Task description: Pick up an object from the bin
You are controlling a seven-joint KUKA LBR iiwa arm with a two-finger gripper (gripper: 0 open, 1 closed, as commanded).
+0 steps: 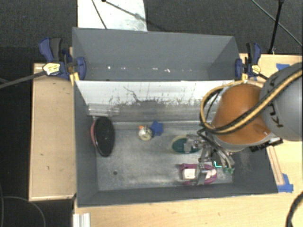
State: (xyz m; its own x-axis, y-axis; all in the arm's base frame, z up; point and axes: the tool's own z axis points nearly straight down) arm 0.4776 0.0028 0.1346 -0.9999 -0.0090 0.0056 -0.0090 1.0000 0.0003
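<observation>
black oval disc [103,136], far left | small blue-and-cream piece [149,131] — middle, towards the back | dark teal round lump [179,146] — right of middle

One camera looks down on me from above, leaning somewhat to one side, so the grey bin [151,56] shows its far wall broad and sloping at the top of the view and its floor below. It sits back enough to take in the whole bin. My arm [284,103] reaches in from its right.
</observation>
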